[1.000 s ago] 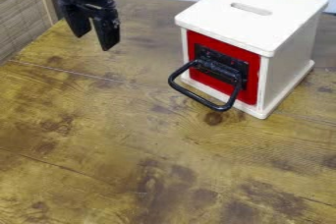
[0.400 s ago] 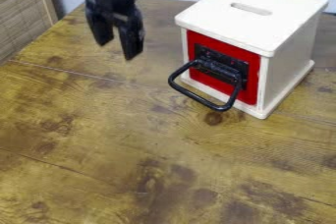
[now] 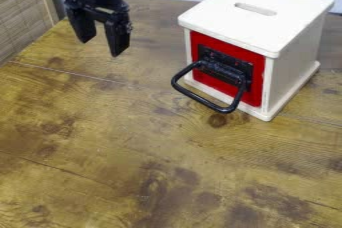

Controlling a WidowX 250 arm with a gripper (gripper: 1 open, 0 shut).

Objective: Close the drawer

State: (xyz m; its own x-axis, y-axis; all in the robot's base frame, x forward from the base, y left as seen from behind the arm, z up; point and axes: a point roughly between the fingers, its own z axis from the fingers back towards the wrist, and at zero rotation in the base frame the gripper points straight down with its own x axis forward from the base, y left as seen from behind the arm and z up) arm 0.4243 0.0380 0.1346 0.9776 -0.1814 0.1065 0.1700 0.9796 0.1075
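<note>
The cream-white cube box (image 3: pixel 274 12) with a slot on top stands at the upper right of the wooden table. Its red drawer front (image 3: pixel 201 51) faces front-left, with a black inset plate (image 3: pixel 225 69) and a large black loop handle (image 3: pixel 203 91) hanging down toward the table. The red front looks about flush with the box. My black gripper (image 3: pixel 99 35) hangs above the table at the upper left, well left of the drawer, touching nothing. Its two fingers (image 3: pixel 118 36) are spread apart with nothing between them.
The wooden table top (image 3: pixel 134 152) fills the view. A wooden slatted panel (image 3: pixel 20 12) stands along the left edge. A pale wall lies behind the box.
The gripper moved right toward the drawer, then came back left to about where it started. It stayed open. The box and drawer have not moved.
</note>
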